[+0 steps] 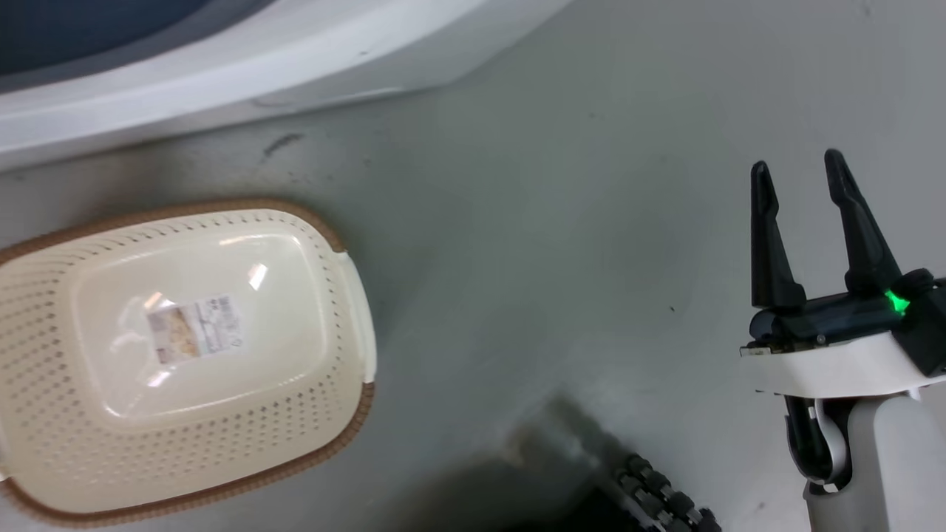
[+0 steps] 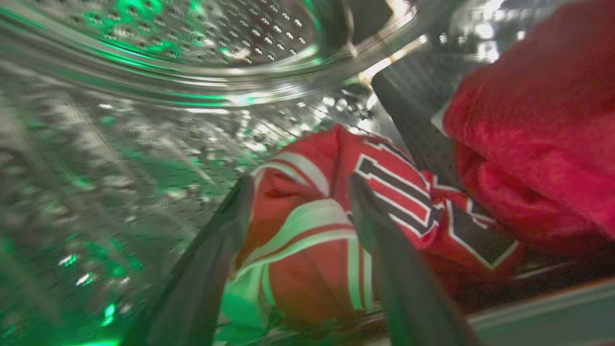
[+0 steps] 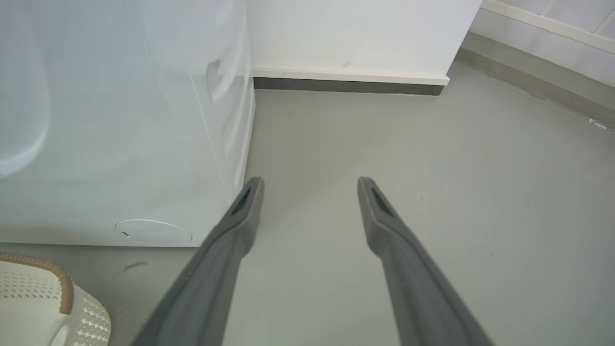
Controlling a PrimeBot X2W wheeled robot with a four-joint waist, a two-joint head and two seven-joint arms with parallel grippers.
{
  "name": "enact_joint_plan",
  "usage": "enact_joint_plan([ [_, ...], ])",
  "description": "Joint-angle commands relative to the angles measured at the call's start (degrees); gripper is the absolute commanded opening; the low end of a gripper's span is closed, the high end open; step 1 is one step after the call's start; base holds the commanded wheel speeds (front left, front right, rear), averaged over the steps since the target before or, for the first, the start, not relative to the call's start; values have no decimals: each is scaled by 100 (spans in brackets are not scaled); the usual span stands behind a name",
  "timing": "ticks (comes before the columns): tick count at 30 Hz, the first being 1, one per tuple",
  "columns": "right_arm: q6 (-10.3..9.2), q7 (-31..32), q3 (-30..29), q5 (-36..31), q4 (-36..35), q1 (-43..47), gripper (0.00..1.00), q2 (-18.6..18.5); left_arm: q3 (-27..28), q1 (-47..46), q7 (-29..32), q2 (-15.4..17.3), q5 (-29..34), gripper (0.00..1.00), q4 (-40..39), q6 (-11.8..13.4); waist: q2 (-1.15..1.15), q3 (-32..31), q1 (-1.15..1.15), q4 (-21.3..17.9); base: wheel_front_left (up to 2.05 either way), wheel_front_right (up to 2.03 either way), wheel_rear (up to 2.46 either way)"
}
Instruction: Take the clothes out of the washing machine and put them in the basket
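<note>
The left gripper (image 2: 301, 179) is spread wide inside the drum (image 2: 120, 158), fingers straddling the crumpled jersey (image 2: 307, 269), which lies between and just past the tips; contact I cannot tell. The red cloth (image 2: 538, 134) is heaped beside the jersey, at that view's right. The right gripper (image 1: 797, 161) hangs open, holding nothing, over the floor (image 1: 554, 222), well apart from the basket (image 1: 170, 210) by the washer (image 1: 295, 66).
</note>
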Motion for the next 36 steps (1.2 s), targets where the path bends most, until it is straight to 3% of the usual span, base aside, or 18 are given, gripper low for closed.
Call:
enact_joint_plan([
  [1,-6,-11,8,48,-46,-95,100,1,-130,-212,169,39,-55,100,52,-2,0,332,-2,-284,0,0,0],
  [10,-6,-11,238,257,-216,-41,100,3,-1024,-1437,1778,466,-546,100,482,-3,0,737,-2,-610,0,0,0],
  [18,-6,-11,327,301,-402,172,100,4,-1249,-1701,2060,589,-715,100,899,-4,0,819,-2,-639,0,0,0],
  [19,-6,-11,318,307,-416,184,100,4,-1259,-1712,2093,586,-729,95,951,-4,0,829,-2,-634,0,0,0],
  [20,-6,-11,311,311,-430,191,100,4,-1269,-1724,2118,580,-761,36,1006,-4,0,836,-2,-630,0,0,0],
  [21,-6,-11,309,314,-440,191,100,3,-1283,-1727,2149,563,-788,0,1057,-4,0,839,-2,-627,0,0,0],
  [29,-6,-11,343,304,-501,58,100,4,-1390,-1805,1795,563,-947,0,1097,-4,0,819,-2,-615,0,0,0],
  [36,-6,-10,258,199,-430,-124,100,4,-1409,-1675,736,462,-1018,0,1076,36,0,532,-2,-540,0,0,0],
])
